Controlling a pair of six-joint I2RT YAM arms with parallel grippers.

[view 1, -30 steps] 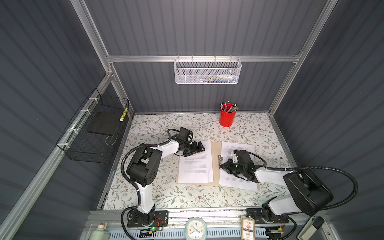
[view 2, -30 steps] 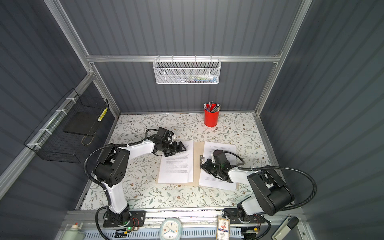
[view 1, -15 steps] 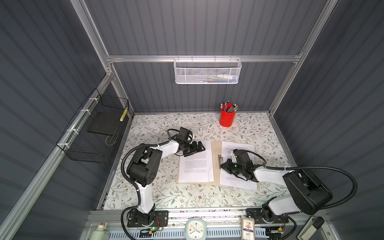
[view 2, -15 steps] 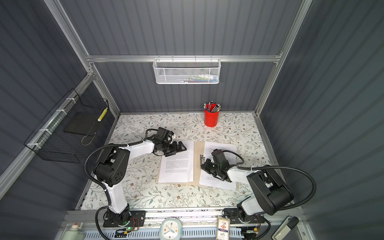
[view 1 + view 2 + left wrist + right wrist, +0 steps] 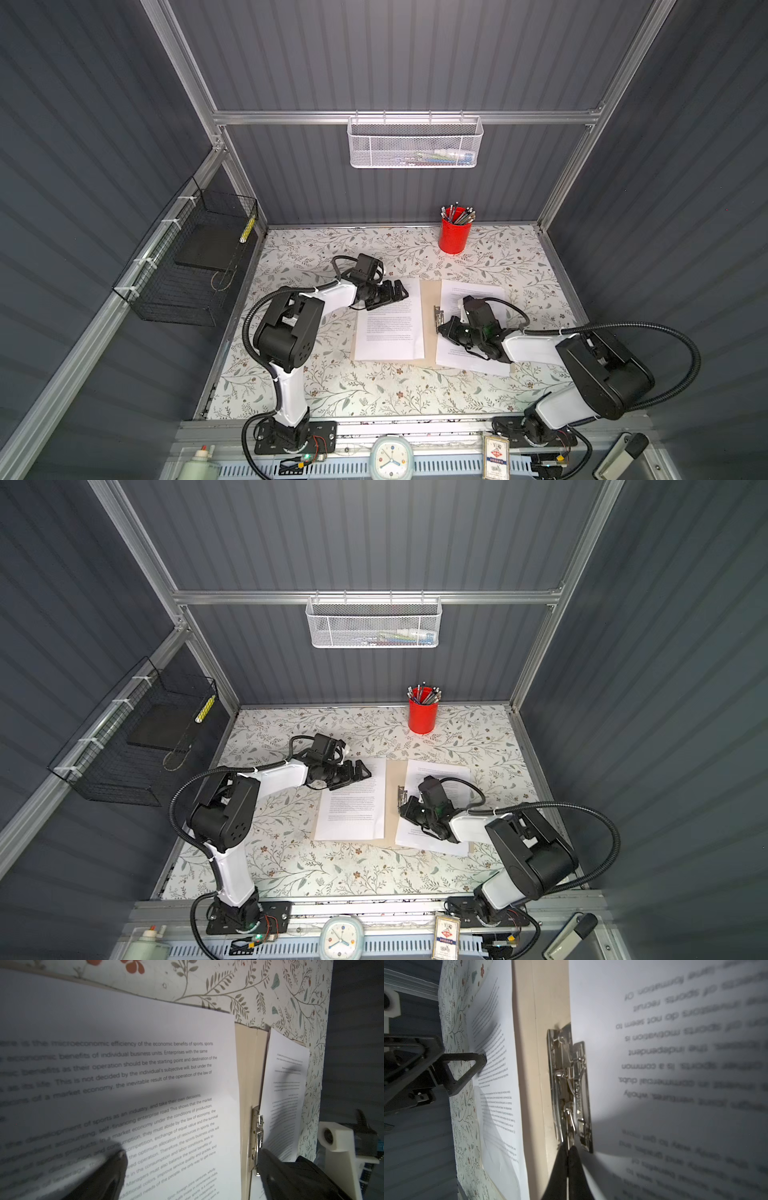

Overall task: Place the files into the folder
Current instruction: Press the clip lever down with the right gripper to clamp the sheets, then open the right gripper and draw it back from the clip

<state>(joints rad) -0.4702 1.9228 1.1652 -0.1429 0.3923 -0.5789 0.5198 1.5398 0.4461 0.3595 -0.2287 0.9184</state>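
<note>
Both top views are bright, evenly lit and sharp, though the dark grey ribbed walls (image 5: 395, 62) bow outward toward the edges. My wrist views are dim: the nearest text on the white printed paper sheets (image 5: 124, 1022) smears out of focus, my jaws throw soft shadows across them, and the shiny metal clip (image 5: 566, 1076) glints, perhaps from overhead light.

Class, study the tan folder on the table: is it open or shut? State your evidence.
Open. The folder lies spread flat, inner spine and metal clip exposed, with printed sheets resting on both halves.
</note>
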